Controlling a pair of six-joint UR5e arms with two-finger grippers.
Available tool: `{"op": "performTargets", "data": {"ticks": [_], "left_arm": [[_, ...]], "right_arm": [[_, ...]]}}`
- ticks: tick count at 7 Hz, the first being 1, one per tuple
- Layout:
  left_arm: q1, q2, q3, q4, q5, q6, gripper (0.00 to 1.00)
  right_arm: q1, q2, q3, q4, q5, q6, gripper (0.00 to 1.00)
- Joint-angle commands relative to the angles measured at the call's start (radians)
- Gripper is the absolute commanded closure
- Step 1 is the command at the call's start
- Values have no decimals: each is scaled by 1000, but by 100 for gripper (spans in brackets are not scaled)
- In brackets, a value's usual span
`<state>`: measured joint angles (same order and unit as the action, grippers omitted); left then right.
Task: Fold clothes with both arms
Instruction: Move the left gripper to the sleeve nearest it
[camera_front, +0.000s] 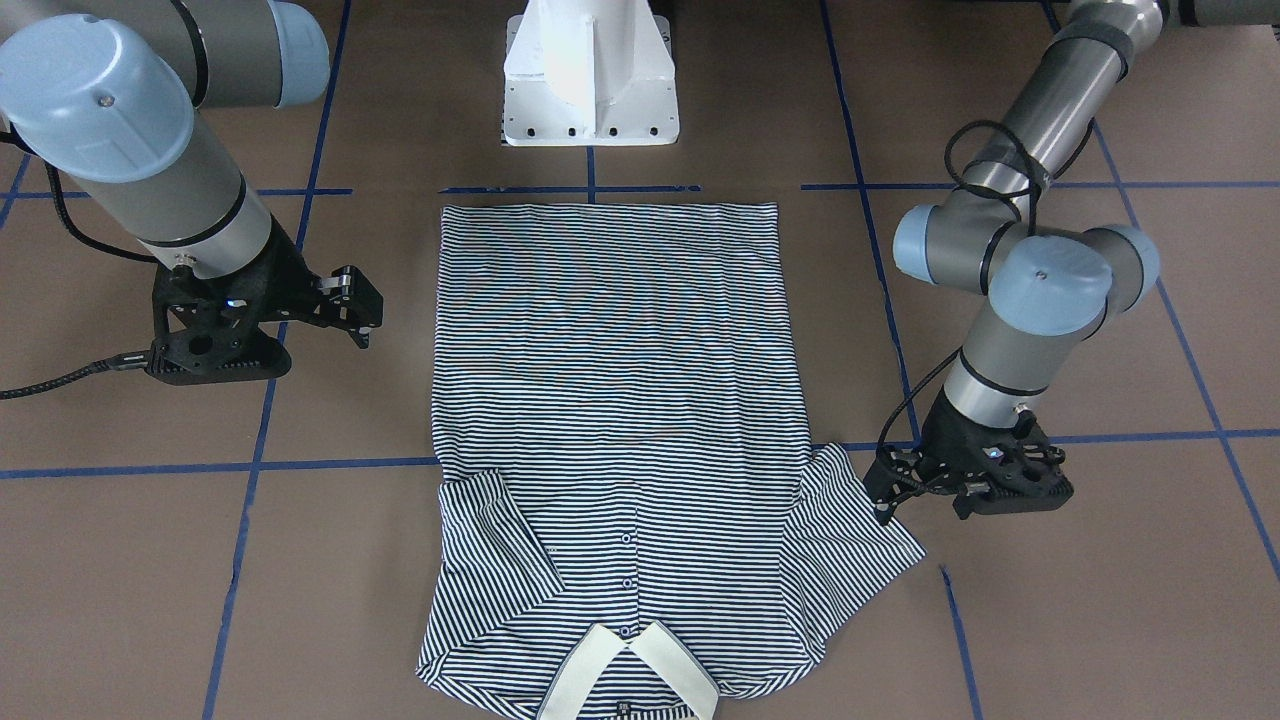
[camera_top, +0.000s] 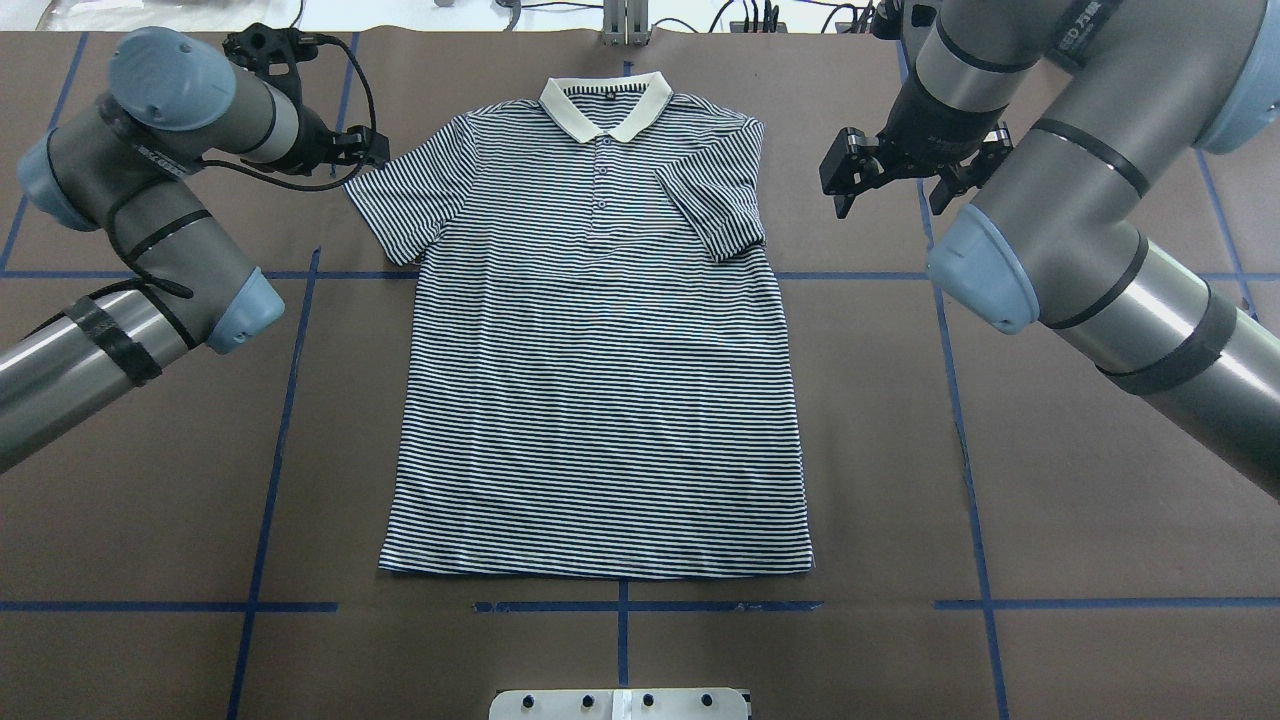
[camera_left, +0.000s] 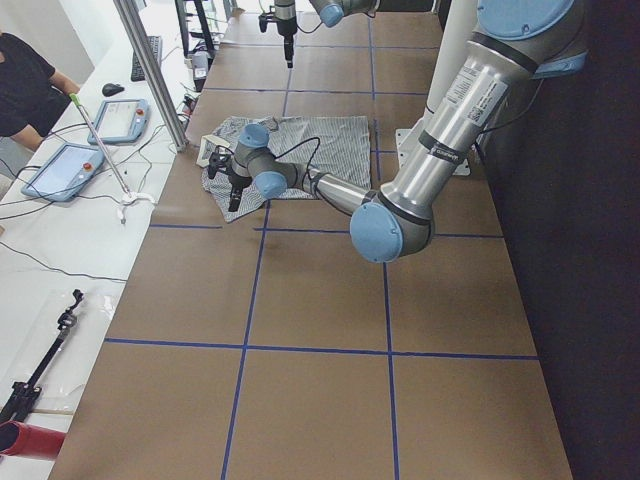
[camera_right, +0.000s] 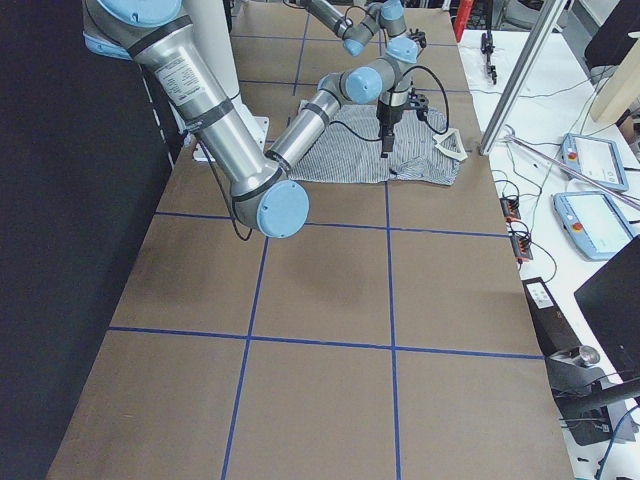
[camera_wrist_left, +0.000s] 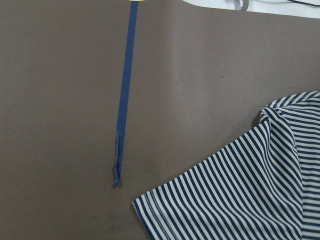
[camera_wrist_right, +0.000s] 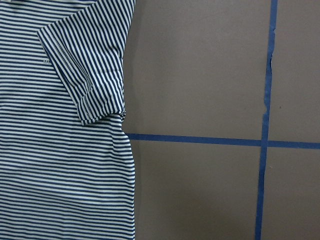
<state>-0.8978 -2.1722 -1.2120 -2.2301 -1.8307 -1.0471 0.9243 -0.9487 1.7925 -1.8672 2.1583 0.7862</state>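
The striped polo shirt (camera_top: 600, 400) lies flat on the brown table, white collar (camera_top: 605, 100) at the far side. Its sleeve on my right is folded in over the chest (camera_top: 715, 210), which also shows in the right wrist view (camera_wrist_right: 85, 75). The other sleeve (camera_top: 400, 200) lies spread out. My left gripper (camera_top: 368, 150) is low at that sleeve's outer tip (camera_front: 882, 490) and looks open and empty; the left wrist view shows the sleeve corner (camera_wrist_left: 240, 200) free. My right gripper (camera_top: 890, 175) hovers open and empty over bare table, right of the shirt (camera_front: 350, 305).
The white pedestal base (camera_front: 590, 90) stands just behind the shirt's hem. Blue tape lines (camera_top: 280, 400) grid the table. A side bench with tablets (camera_left: 70, 165), cables and a seated person (camera_left: 25, 90) runs along the table's far edge.
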Motion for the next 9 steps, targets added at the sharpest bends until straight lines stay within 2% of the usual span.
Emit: {"op": "performTargets", "data": {"ticks": [1, 2, 5, 6, 7, 8, 9], "left_arm": [[17, -37, 155, -123, 60, 1, 1], [22, -40, 182, -128, 89, 2, 2], [42, -38, 184, -128, 93, 4, 4], [42, -38, 184, -128, 93, 4, 7], [42, -40, 181, -128, 93, 2, 14], [42, -44, 181, -126, 91, 4, 26], [42, -47, 180, -126, 91, 5, 44]], "right_arm": [[-10, -53, 47, 90, -6, 28, 0], [-15, -53, 44, 100, -9, 33, 0], [-18, -47, 44, 102, -9, 70, 0], [-18, -47, 44, 102, -9, 70, 0], [-18, -47, 42, 102, -9, 70, 0], [-18, -48, 41, 102, -9, 70, 0], [-18, -48, 41, 100, -9, 70, 0]]}}
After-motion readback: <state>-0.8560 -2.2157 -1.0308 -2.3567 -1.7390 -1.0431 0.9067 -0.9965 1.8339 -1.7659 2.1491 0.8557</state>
